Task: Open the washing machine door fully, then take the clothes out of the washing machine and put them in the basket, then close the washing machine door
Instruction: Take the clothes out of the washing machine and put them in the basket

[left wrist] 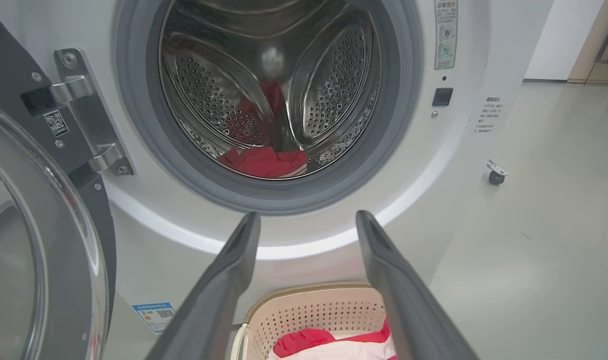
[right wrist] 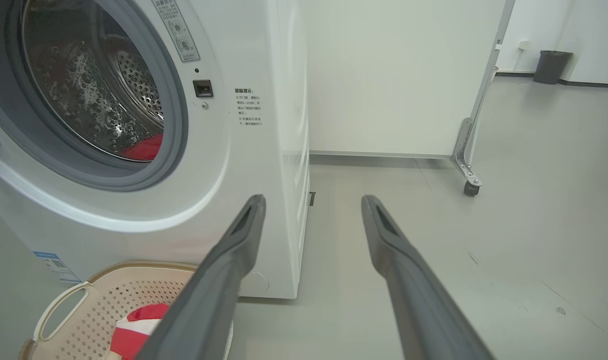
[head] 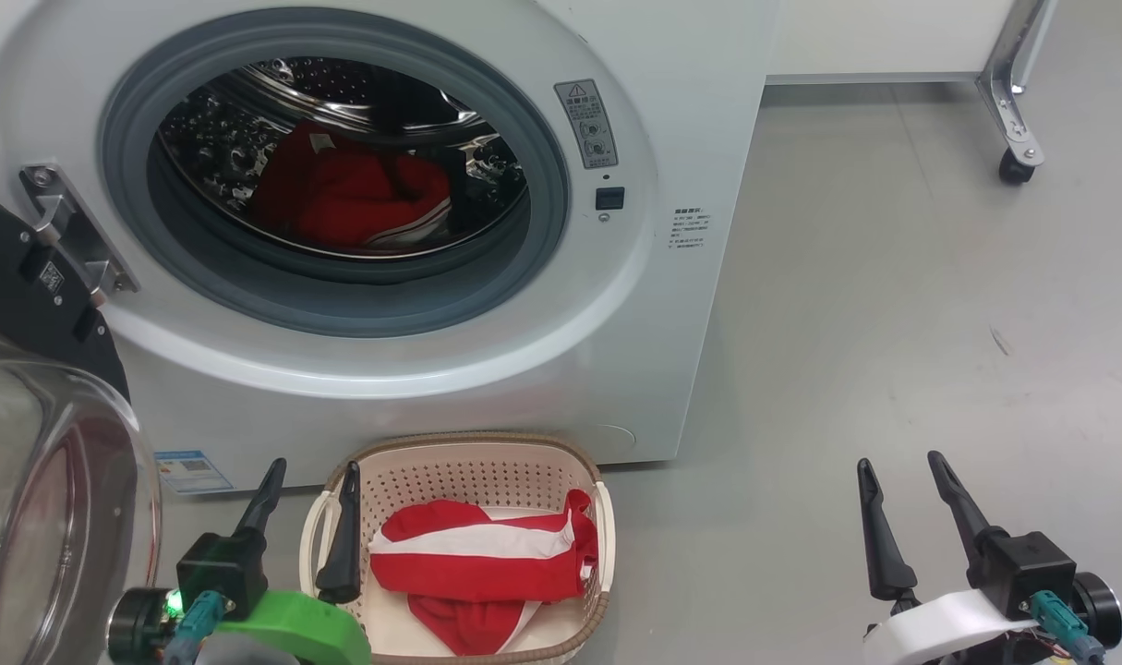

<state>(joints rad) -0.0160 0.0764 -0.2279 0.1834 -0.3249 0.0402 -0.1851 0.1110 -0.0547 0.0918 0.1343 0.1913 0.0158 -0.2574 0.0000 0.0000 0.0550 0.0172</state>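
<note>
The white washing machine (head: 671,111) stands with its door (head: 34,480) swung open to the left, the glass bowl bulging toward me. Red clothes (head: 348,199) lie in the steel drum (left wrist: 268,85). More red clothes with white stripes (head: 487,554) rest in the cream basket (head: 468,457) on the floor in front of the machine. My left gripper (head: 313,476) is open, hovering over the basket's left rim, nothing between its fingers. My right gripper (head: 900,466) is open above bare floor to the machine's right. The basket (left wrist: 309,310) also shows below the left fingers.
A white panel on a metal leg with a caster (head: 1015,166) stands at the back right. A dark bin (right wrist: 551,66) sits far off by the wall. Grey floor (head: 893,323) stretches to the right of the machine.
</note>
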